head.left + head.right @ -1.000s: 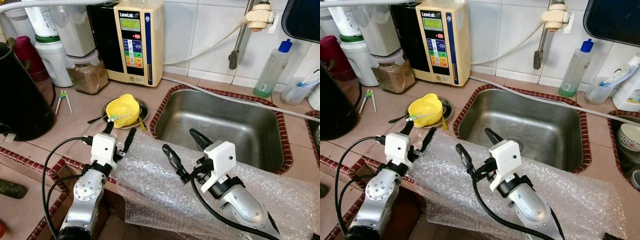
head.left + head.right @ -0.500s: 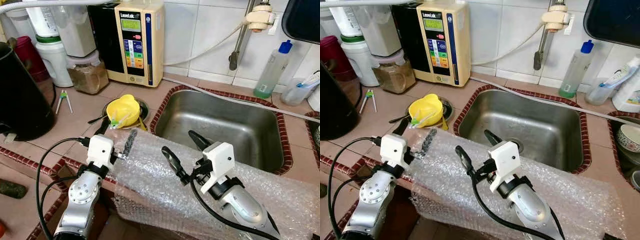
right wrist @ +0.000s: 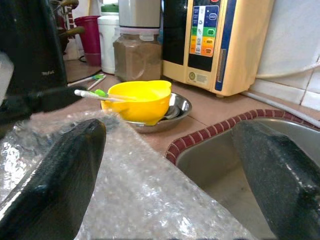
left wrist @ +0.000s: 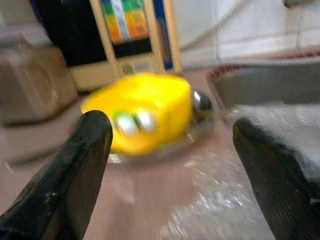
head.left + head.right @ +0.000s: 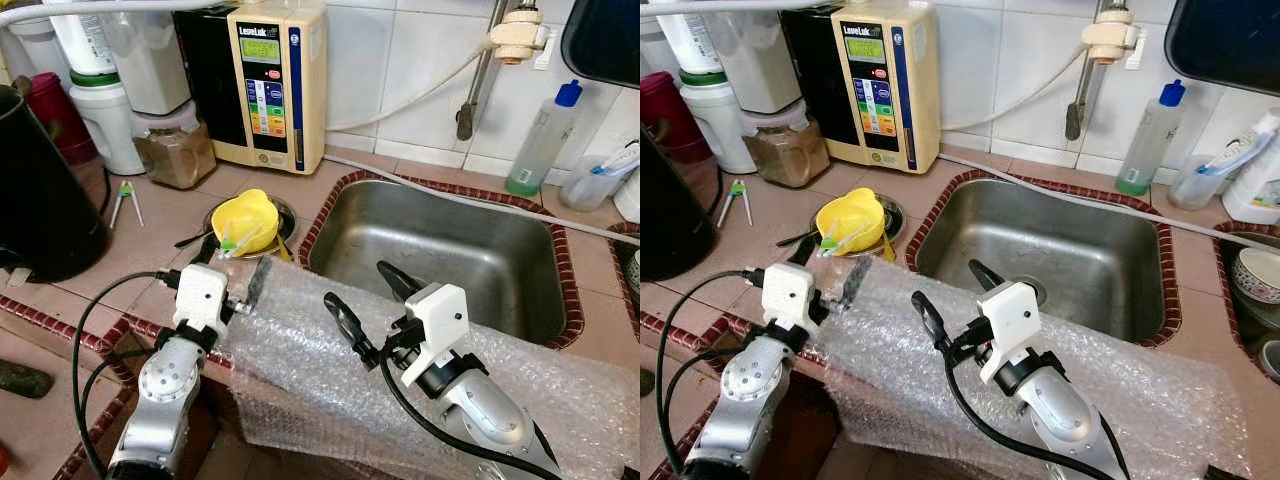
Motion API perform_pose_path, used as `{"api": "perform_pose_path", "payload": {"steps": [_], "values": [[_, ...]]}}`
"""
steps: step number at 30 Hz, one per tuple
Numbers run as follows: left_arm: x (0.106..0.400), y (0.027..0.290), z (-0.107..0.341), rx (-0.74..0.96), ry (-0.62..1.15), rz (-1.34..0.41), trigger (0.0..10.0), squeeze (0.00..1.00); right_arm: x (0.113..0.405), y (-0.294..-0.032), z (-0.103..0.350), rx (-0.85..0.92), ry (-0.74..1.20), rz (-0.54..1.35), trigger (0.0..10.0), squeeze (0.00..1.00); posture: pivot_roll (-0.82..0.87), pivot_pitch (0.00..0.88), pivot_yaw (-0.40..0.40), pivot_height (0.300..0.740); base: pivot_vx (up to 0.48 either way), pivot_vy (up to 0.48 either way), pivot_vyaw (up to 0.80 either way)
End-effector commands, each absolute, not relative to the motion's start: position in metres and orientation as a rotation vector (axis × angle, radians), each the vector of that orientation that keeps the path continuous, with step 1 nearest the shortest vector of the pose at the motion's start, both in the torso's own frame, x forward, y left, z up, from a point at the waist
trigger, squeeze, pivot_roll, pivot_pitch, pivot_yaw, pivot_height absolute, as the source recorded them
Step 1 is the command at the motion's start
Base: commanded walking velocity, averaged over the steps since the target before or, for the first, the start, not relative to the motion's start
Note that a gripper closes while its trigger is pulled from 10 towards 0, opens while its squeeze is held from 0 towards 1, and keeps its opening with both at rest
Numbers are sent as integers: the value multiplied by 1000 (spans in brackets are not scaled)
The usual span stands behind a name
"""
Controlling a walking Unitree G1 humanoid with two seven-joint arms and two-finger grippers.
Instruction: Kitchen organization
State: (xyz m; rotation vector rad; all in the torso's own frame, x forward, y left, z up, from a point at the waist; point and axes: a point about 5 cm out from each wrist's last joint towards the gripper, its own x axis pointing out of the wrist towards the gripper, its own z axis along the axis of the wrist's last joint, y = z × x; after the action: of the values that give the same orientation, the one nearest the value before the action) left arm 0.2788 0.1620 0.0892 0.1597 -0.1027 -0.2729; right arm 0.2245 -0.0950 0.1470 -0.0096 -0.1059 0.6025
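A tiled counter [image 5: 150, 235] with a dark red brick-pattern edge carries everything, and a steel sink [image 5: 440, 245] is set into it. A sheet of bubble wrap [image 5: 330, 370] lies across the counter's front edge and hangs over it, just in front of the sink. A yellow bowl [image 5: 245, 220] sits in a metal dish [image 5: 283, 212] beside the sink's left rim. Against the back wall stand a cream water machine [image 5: 277, 85], a jar of brown powder [image 5: 175, 150] and a white container [image 5: 105, 120]. A black appliance [image 5: 40, 200] stands at the left edge. Near the back right corner is 1 bottle with a blue cap [image 5: 543, 140].
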Motion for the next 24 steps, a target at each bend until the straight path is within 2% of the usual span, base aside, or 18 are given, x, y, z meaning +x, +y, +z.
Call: {"api": "perform_pose_path", "payload": {"steps": [1,6,12,13,14,15,16,17,24], "values": [[278,162,94,162,-112,-296,10000,1000,225,-97,146,-13,-95,598,10000,0,-37,0,30,740,0,0,0],[270,169,105,249,-121,-323,10000,1000,225,-98,143,-19,-84,599,10000,0,-30,4,29,740,0,0,0],[254,178,110,276,-109,-329,10000,984,226,-98,143,-19,-82,600,10000,0,-19,8,30,740,0,0,0],[246,181,107,297,-96,-347,10000,737,226,-98,143,-18,-83,602,10000,0,-14,9,30,740,0,0,0],[246,181,107,297,-96,-347,10000,737,226,-98,143,-18,-83,602,10000,0,-14,9,30,740,0,0,0],[239,184,101,318,-65,-357,10000,141,226,-97,143,-16,-84,605,10000,0,-10,12,31,740,0,0,0],[239,185,100,323,-55,-358,10000,141,226,-97,143,-16,-84,605,10000,0,-10,12,31,740,0,0,0],[238,186,98,330,-44,-359,10000,0,227,-97,143,-16,-84,606,10000,0,-7,13,29,740,0,0,0],[233,203,77,400,66,-326,10000,0,228,-95,142,-13,-83,616,10000,0,2,13,27,740,0,0,0]]}}
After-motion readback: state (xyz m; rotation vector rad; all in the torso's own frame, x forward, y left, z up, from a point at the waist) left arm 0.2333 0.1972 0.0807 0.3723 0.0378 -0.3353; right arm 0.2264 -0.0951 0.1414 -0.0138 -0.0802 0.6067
